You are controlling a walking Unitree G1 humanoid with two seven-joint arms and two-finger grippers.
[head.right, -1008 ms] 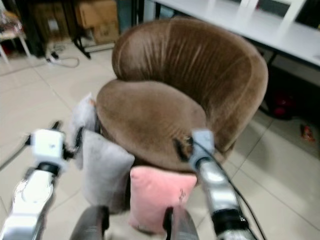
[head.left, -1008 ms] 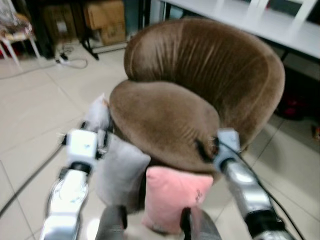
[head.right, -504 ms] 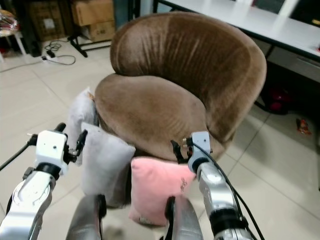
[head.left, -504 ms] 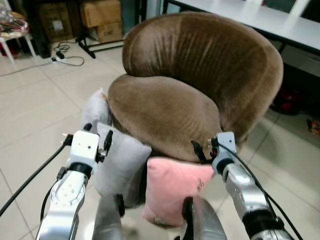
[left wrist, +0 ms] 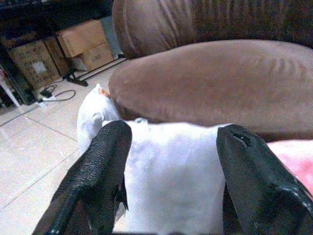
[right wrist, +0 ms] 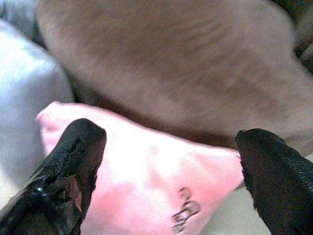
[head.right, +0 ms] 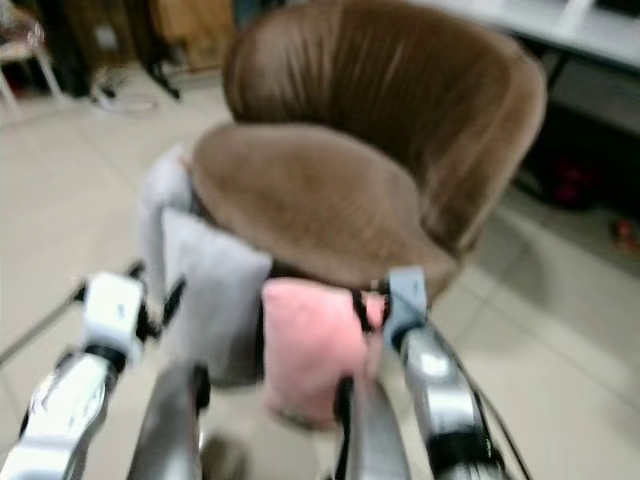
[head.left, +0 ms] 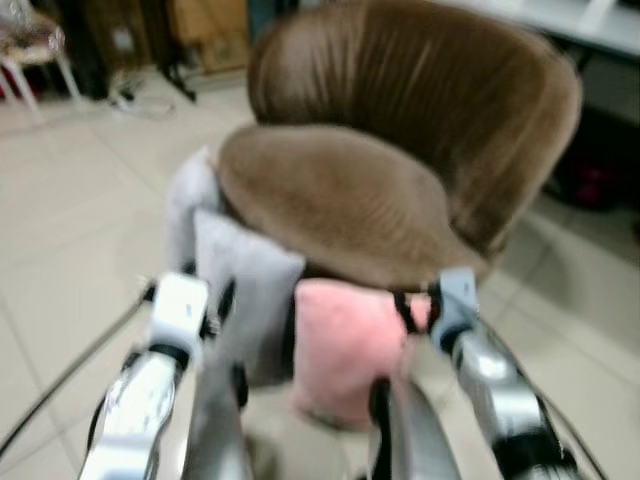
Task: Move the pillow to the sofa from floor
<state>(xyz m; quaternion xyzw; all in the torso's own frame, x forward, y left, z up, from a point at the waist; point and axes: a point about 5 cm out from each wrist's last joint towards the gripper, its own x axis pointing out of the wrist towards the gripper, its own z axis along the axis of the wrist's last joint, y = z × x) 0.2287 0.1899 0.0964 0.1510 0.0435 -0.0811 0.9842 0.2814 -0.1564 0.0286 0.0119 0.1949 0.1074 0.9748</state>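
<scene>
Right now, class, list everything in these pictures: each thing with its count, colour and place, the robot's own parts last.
Sofa: one, brown, straight ahead on the floor.
Pink pillow: one, on the floor against the sofa's front.
Grey pillows: two, on the floor left of the pink pillow, against the sofa.
Floor: pale tiles.
Boxes: cardboard, brown, behind the sofa.
Left gripper: black fingers open before the front grey pillow.
Right gripper: black fingers open before the pink pillow.
</scene>
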